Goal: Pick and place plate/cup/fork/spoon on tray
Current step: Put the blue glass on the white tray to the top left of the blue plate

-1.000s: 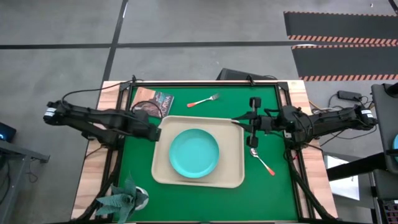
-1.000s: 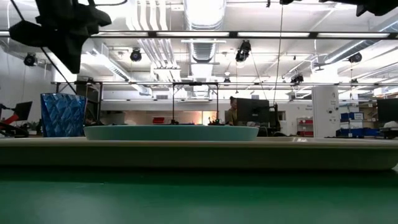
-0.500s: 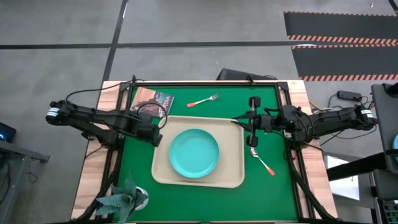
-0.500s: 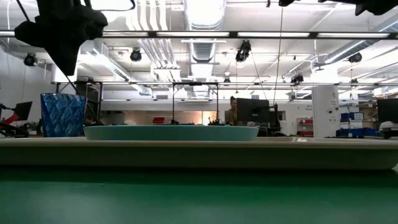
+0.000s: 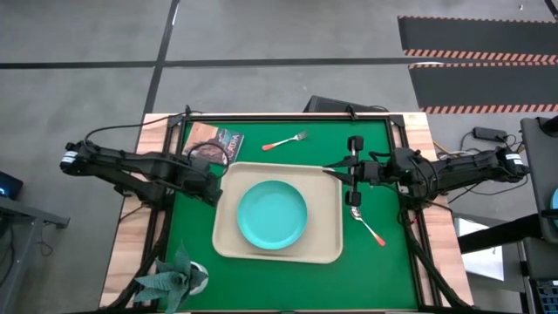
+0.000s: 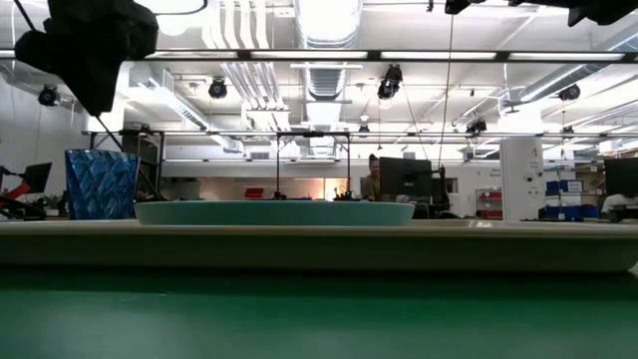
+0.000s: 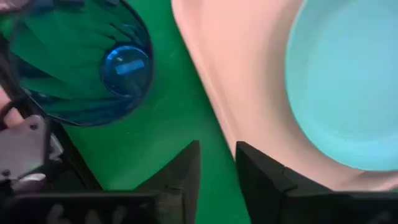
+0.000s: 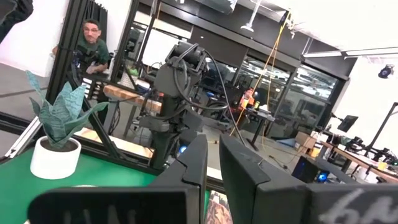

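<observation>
A potted paper plant (image 5: pixel 174 277) sits at the table's near-left corner; a booklet (image 5: pixel 228 144) lies far-left.

Left arm (image 5: pixel 131 166): dark, slim, jointed links; thin black cables loop along it, and a pale ring marks its outer end.
Right arm (image 5: pixel 453 167): same dark build, black cable trailing beside it, pale ring at the outer end.
Left gripper (image 7: pixel 216 163): two flat, matte black, wedge-shaped jaws.
Right gripper (image 8: pixel 211 163): two matte black, blocky, angular jaws.
</observation>
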You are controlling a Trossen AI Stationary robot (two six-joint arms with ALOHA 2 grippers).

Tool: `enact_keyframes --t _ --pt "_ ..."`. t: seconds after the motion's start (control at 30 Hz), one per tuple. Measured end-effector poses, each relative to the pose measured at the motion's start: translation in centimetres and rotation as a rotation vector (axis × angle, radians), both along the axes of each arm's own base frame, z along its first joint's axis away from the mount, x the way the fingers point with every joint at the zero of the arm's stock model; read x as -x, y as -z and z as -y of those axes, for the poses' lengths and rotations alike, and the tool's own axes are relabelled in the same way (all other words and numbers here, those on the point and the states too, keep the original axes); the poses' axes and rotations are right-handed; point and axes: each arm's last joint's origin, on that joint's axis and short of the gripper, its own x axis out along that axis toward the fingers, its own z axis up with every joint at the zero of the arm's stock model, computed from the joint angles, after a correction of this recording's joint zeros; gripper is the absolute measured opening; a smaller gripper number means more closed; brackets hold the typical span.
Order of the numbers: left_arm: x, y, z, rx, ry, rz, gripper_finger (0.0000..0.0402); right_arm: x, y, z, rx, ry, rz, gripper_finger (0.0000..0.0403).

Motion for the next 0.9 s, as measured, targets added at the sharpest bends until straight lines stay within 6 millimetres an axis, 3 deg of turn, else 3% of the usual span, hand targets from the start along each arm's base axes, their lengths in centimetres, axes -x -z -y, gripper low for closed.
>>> enact_keyframes --t 0.23,0.47,0.9 --pt "0.3 1.1 -0.7 -0.134 -0.030 -0.049 0.0132 0.0 0.0 0.0 0.003 0.001 0.000 0.0033" --pt "0.6 2.5 -1.8 -0.181 -0.005 -0.124 0.0135 0.0 0.0 0.0 0.012 0.003 0.001 0.0033" --pt "0.5 2.5 -2.6 -0.241 0.056 -0.152 0.0135 0.0 0.0 0.0 0.036 0.009 0.003 0.0033"
